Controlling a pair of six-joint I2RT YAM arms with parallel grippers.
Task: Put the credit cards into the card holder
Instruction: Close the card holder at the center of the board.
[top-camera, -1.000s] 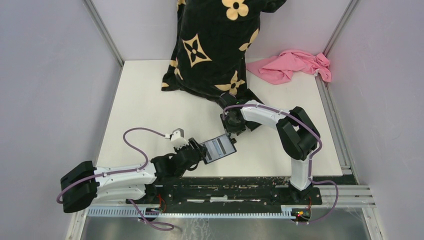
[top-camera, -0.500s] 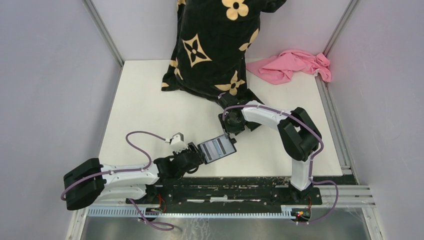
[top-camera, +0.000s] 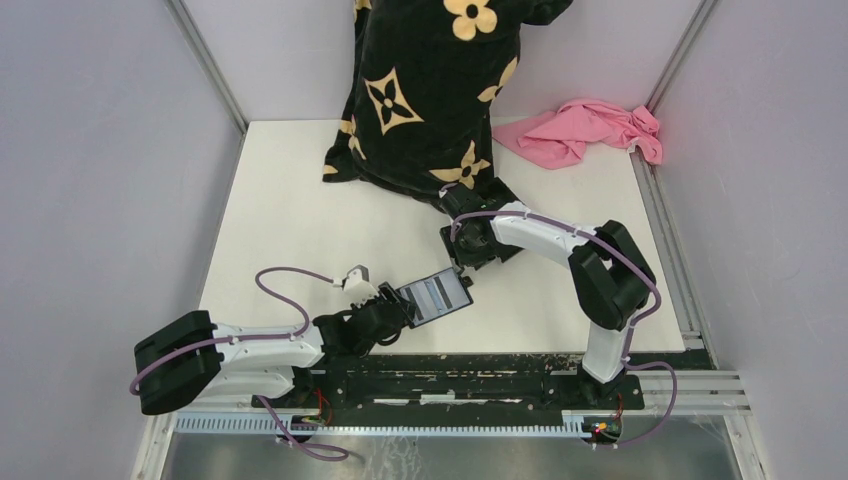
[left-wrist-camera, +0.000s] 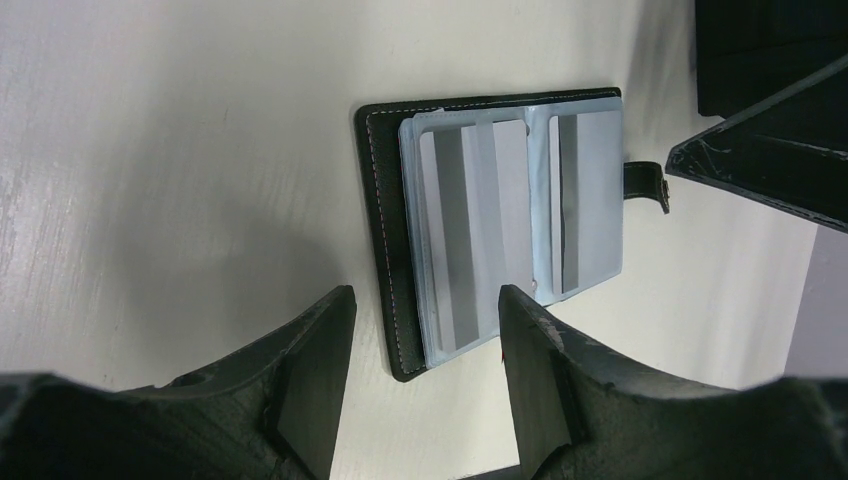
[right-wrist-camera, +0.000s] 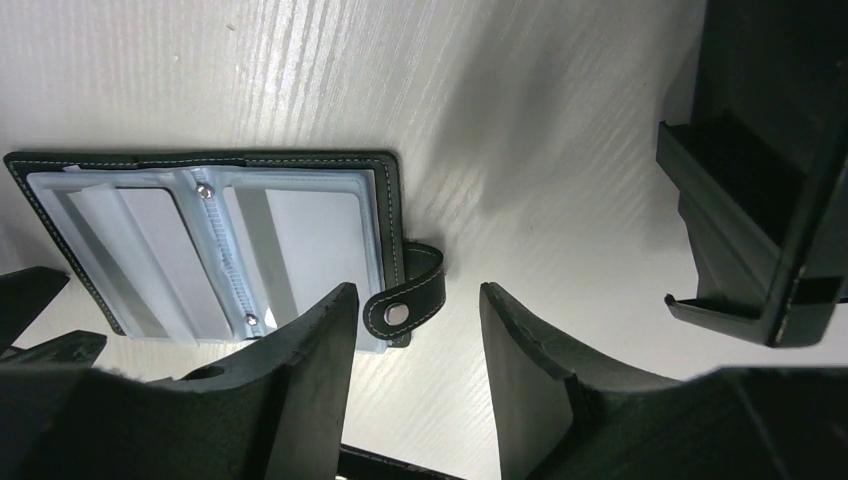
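Observation:
The card holder (top-camera: 435, 296) lies open on the white table, inner side up, with its snap strap (right-wrist-camera: 409, 296) sticking out. Greyish cards (left-wrist-camera: 475, 232) sit in its clear pockets, one on each side (right-wrist-camera: 305, 235). No loose card shows, and I cannot make out a blue one. My left gripper (left-wrist-camera: 420, 385) is open and empty, low over the table, with the holder's near corner (left-wrist-camera: 400, 340) between its fingers and not touched. My right gripper (right-wrist-camera: 415, 375) is open and empty, its fingers on either side of the strap from just above.
A black shallow tray (right-wrist-camera: 760, 200) lies just beyond the holder, under my right arm, and also shows in the left wrist view (left-wrist-camera: 770, 80). A black pillow with tan flowers (top-camera: 425, 90) and a pink cloth (top-camera: 590, 130) lie at the back. Purple walls stand on both sides.
My left arm's elbow has swung to the right while its gripper stays at the holder. My right arm's elbow has shifted slightly right. The holder has barely moved.

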